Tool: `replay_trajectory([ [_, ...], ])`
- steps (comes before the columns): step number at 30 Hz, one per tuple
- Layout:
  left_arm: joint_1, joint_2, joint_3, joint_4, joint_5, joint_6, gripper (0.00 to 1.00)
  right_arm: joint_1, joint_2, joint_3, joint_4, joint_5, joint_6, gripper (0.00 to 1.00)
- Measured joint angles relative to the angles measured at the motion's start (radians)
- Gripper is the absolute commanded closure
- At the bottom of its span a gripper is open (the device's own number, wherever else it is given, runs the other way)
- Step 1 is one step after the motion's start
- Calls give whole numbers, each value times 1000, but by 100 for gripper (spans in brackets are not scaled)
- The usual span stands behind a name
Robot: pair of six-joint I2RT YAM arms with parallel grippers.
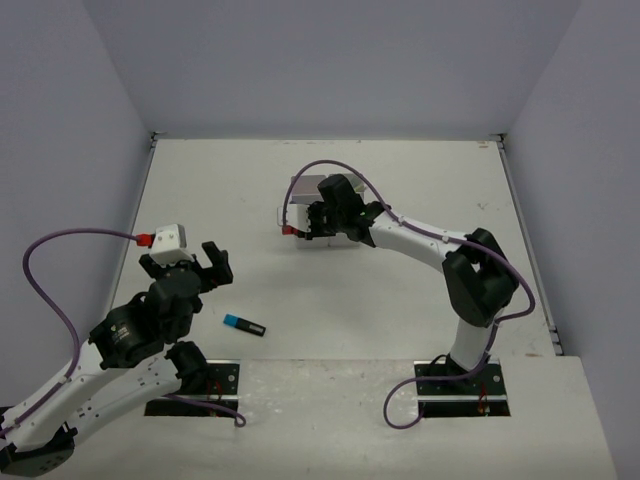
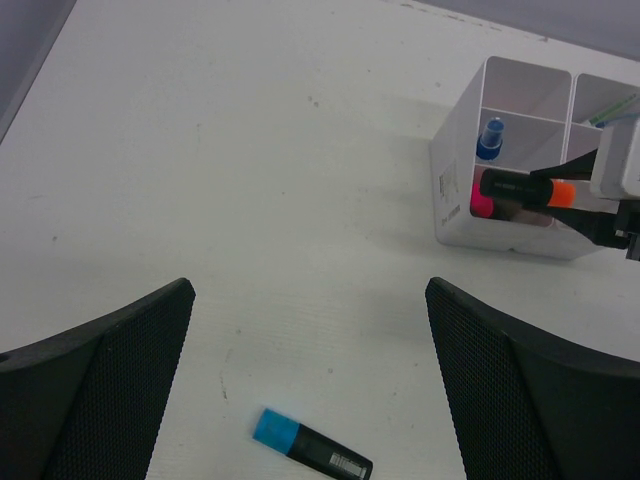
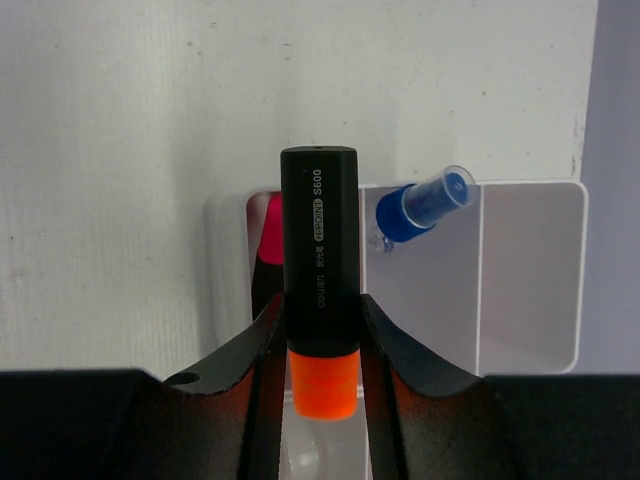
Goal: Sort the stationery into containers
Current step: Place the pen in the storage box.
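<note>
Right pincer: pinching the orange-ended highlighter by its black barrel, orange end toward the wrist, the far end over the organiser tray.
Left pincer: spread wide and holding nothing, hanging over the surface near its own base.
Already sorted: a pink-ended highlighter stands in the corner compartment, and a blue-capped glue pen leans in the compartment beside it.
Farther compartments: from the left wrist view a thin green-tipped thing pokes out of 1 of them, possibly a pen; the other cells are too hidden to count.
In hand now: the orange-ended highlighter lines up with the cell that holds the pink one, so it looks ready to be lowered in and let go.
Left to do: 1 blue-ended highlighter lies flat on the surface, well apart from the tray and close in front of the left pincer.
Progress, as a judgement: late in the job, with 1 item about to drop and 1 more visible item to fetch.
</note>
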Motion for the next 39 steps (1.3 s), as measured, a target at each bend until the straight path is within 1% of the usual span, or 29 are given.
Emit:
replay_trajectory([
  [6, 0, 0, 0, 1, 0, 0, 0, -3, 44, 0, 5, -18, -11, 96],
  [9, 0, 0, 0, 2, 0, 0, 0, -11, 50, 0, 10, -24, -11, 93],
  [16, 0, 0, 0, 7, 1, 0, 0, -23, 52, 0, 31, -38, -10, 72],
  [20, 0, 0, 0, 8, 4, 3, 0, -23, 61, 0, 37, -39, -8, 67],
  [21, 0, 0, 0, 9, 4, 5, 0, -23, 63, 0, 37, -40, -7, 64],
  [22, 0, 0, 0, 9, 4, 7, 0, -23, 66, 0, 37, -40, -7, 61],
  [23, 0, 0, 0, 10, 4, 7, 0, -23, 67, 0, 37, -41, -7, 55],
  [24, 0, 0, 0, 10, 5, 8, 0, -23, 67, 0, 36, -42, -6, 52],
  [25, 0, 0, 0, 11, 5, 8, 0, -23, 68, 0, 37, -42, -4, 46],
  [26, 0, 0, 0, 12, 5, 8, 0, -23, 68, 0, 37, -43, -4, 42],
  [28, 0, 0, 0, 12, 5, 8, 0, -23, 68, 0, 38, -44, -6, 42],
  [29, 0, 0, 0, 13, 5, 8, 0, -23, 68, 0, 40, -45, -5, 38],
  [30, 0, 0, 0, 14, 5, 8, 0, -24, 68, 0, 40, -47, -4, 23],
  [31, 0, 0, 0, 14, 5, 8, 0, -26, 68, 0, 44, -47, -6, 2],
  [35, 0, 5, 0, 14, 4, 7, 0, -36, 67, 18, 64, -56, -7, 1],
  [39, 0, 36, 0, 3, -4, -22, 0, -32, 64, 18, 21, -79, 6, 1],
])
